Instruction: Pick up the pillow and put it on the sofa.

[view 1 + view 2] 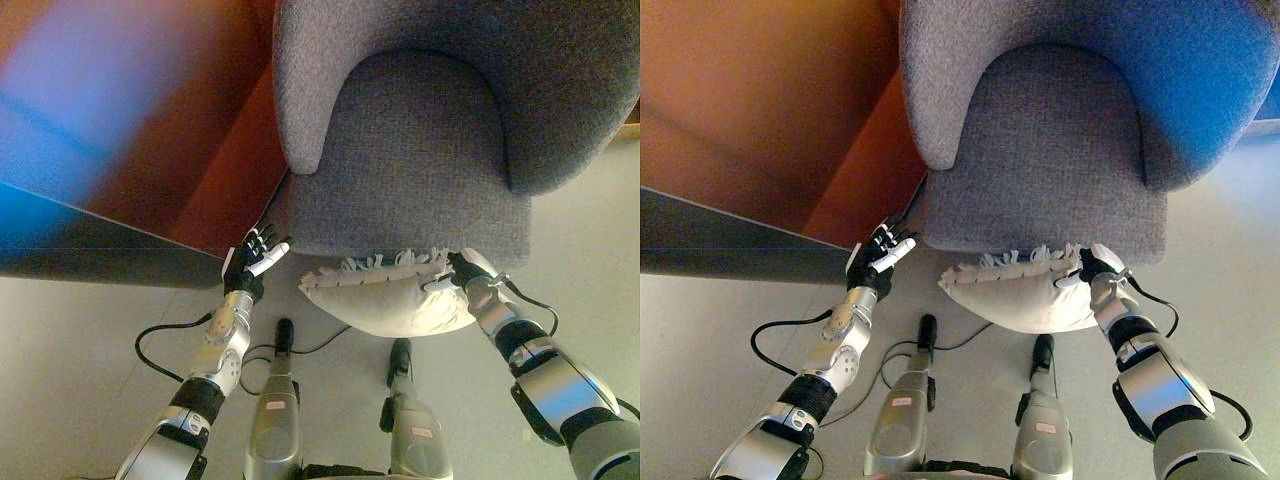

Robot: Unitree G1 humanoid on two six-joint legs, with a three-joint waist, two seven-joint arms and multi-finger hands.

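A white pillow (392, 297) with a fringed edge is in front of the grey armchair's seat (405, 160), just below its front edge. My right hand (466, 272) is open at the pillow's right corner. My left hand (252, 260) is open and empty, fingers spread, at the seat's left front corner, apart from the pillow. The same shows in the right eye view: pillow (1025, 292), right hand (1092, 268), left hand (878, 254).
The grey armchair's curved back and arms (300, 90) wrap the seat. A reddish-brown wall or cabinet (200, 170) stands to the left, with a dark ledge (100, 262) below it. Pale floor (80, 380) lies in front.
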